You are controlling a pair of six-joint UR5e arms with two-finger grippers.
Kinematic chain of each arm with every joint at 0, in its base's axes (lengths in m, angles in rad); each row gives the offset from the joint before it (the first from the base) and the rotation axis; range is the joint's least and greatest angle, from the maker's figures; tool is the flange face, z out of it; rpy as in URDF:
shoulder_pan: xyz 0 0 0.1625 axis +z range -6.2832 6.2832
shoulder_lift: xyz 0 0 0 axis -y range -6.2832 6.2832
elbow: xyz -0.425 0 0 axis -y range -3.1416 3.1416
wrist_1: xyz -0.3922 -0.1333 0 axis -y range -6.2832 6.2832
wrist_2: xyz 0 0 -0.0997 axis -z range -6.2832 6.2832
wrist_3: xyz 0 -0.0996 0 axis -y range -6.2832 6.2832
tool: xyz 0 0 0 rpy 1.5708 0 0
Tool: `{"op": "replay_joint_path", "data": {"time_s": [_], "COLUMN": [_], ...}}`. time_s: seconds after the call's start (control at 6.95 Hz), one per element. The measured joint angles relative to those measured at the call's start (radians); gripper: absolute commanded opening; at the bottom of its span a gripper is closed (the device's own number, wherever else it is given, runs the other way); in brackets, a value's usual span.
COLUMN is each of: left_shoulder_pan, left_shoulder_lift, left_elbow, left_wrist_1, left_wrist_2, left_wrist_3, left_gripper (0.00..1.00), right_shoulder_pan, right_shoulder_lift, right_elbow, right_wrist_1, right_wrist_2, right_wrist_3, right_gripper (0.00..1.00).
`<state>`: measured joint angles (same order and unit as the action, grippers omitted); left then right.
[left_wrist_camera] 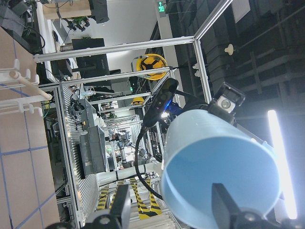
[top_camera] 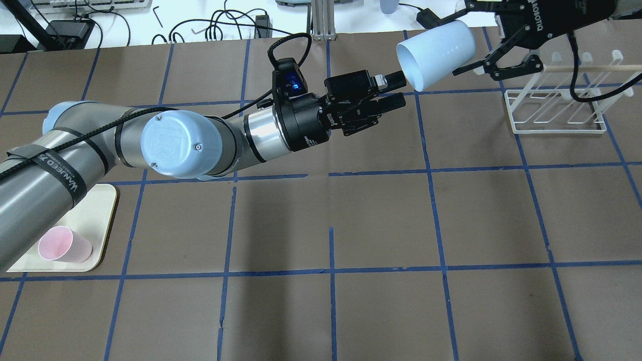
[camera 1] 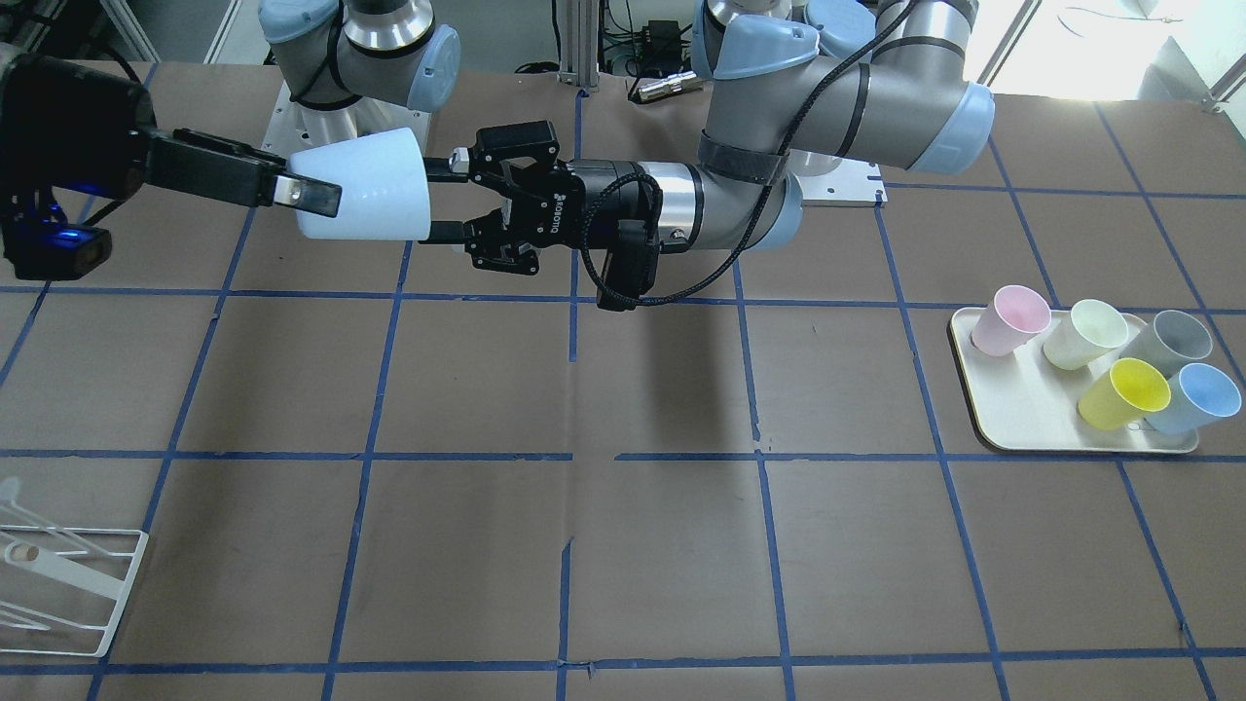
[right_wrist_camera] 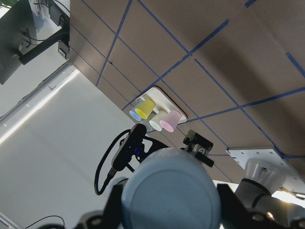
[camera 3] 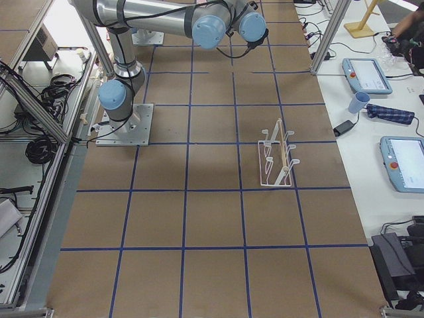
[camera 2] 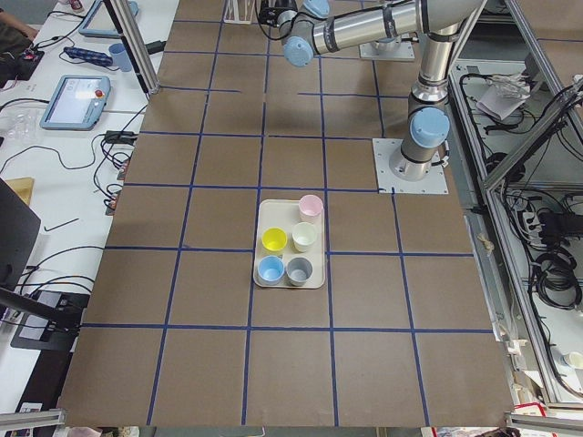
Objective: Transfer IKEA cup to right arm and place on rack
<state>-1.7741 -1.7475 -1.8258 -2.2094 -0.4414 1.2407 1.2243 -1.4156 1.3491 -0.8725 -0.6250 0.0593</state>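
The pale blue IKEA cup [camera 1: 365, 185] hangs on its side in the air between the two grippers. It also shows in the overhead view [top_camera: 441, 50]. My right gripper [camera 1: 311, 195] is shut on its narrow base end, and the right wrist view [right_wrist_camera: 171, 191] shows the cup base between the fingers. My left gripper [camera 1: 443, 202] is open, its fingers just off the cup's wide rim, not clamping it. The left wrist view shows the cup [left_wrist_camera: 219, 167] ahead of the spread fingers. The white wire rack [top_camera: 551, 110] stands under the right arm on the table.
A cream tray [camera 1: 1012, 428] holds a pink [camera 1: 1010, 319], a pale green [camera 1: 1085, 333], a grey [camera 1: 1168, 343], a yellow [camera 1: 1124, 392] and a second pale blue cup [camera 1: 1202, 397]. The brown table has blue tape lines.
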Motion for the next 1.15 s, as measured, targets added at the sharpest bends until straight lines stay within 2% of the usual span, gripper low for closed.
{"op": "replay_joint_path", "data": {"time_s": [0.14,0.29,0.58,0.86,1.15], "left_shoulder_pan": [0.003,0.007,0.054,0.169,0.354], "left_shoulder_lift": [0.011,0.019,0.025,0.026,0.033], "left_elbow": [-0.001,-0.003,-0.004,0.0,0.025], "left_wrist_1": [0.0,-0.001,-0.006,-0.007,0.006], "left_wrist_2": [0.0,0.0,0.044,0.238,0.5], "left_wrist_3": [-0.018,-0.027,-0.035,-0.058,-0.143], "left_gripper": [0.69,0.71,0.73,0.75,0.76], "right_shoulder_pan": [-0.013,-0.017,-0.016,-0.011,-0.009], "right_shoulder_lift": [0.028,0.045,0.059,0.065,0.066], "right_elbow": [-0.051,-0.09,-0.117,-0.115,-0.109], "right_wrist_1": [-0.013,-0.046,-0.167,-0.252,-0.338], "right_wrist_2": [-0.077,-0.19,-0.458,-0.656,-0.8], "right_wrist_3": [0.001,0.002,-0.002,-0.047,-0.102], "right_gripper": [0.0,0.0,0.0,0.0,0.0]}}
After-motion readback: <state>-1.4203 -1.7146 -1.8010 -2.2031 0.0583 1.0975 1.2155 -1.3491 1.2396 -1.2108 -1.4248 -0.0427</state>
